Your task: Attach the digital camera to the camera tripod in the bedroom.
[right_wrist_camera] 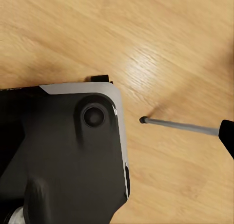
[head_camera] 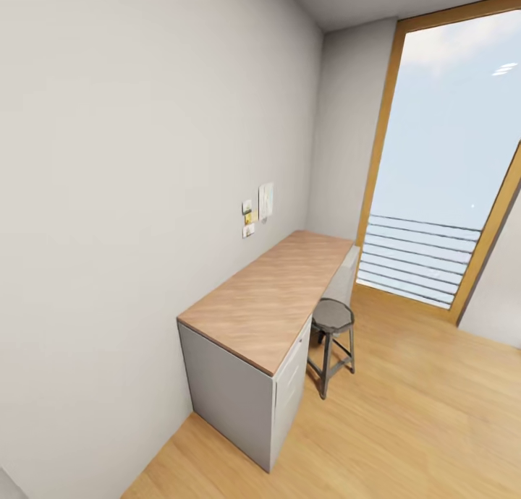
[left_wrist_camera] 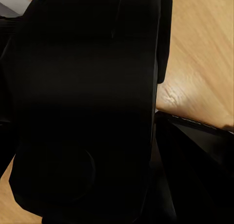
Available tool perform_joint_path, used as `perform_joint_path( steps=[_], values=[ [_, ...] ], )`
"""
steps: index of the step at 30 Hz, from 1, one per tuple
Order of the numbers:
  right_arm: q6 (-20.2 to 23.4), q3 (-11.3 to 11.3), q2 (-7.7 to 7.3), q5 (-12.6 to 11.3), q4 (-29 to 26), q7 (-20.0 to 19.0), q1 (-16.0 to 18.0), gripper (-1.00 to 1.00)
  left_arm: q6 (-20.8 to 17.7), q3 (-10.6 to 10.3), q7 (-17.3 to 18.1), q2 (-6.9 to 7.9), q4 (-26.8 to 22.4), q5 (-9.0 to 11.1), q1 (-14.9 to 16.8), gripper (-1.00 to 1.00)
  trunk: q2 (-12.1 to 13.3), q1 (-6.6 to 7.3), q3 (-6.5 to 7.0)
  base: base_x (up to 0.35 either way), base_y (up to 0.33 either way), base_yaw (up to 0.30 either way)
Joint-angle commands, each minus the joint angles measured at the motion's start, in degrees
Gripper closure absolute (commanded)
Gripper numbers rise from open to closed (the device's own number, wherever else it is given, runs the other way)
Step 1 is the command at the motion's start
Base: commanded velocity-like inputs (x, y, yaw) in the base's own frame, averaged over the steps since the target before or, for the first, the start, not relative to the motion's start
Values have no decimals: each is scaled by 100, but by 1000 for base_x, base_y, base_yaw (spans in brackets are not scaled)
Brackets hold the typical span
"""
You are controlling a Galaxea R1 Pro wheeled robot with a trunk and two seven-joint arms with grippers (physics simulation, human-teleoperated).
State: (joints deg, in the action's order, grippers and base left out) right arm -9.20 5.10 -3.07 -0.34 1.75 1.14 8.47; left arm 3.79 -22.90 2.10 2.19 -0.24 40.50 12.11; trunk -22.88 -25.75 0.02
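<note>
The worktop (head_camera: pixel 271 296) and stool (head_camera: pixel 332 317) stand by the window (head_camera: pixel 449 159) (no camera or tripod here, jaws' state impossible to tell), so the base should turn slowly, scanning for the bedroom.

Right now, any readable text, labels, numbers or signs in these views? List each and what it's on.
None can be read.
Papers pinned to the wall above the desk: too small and blurred to read.
Small notes beside them: too small and blurred to tell whether they carry words.
Faint markings on a dark edge in the left wrist view: illegible.
</note>
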Motion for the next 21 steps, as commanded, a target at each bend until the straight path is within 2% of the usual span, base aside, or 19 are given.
perform_joint_path(
  steps=[1,21],
  values=[
    [-38,43,0,-2,19,0,6,-100,16,-48,29,0,7,54,2,100,-4,-3,-2,148,0,0],
    [-31,43,16,-10,19,0,6,-100,16,-48,27,0,7,54,2,100,-4,-3,-2,117,0,0]
  ],
)
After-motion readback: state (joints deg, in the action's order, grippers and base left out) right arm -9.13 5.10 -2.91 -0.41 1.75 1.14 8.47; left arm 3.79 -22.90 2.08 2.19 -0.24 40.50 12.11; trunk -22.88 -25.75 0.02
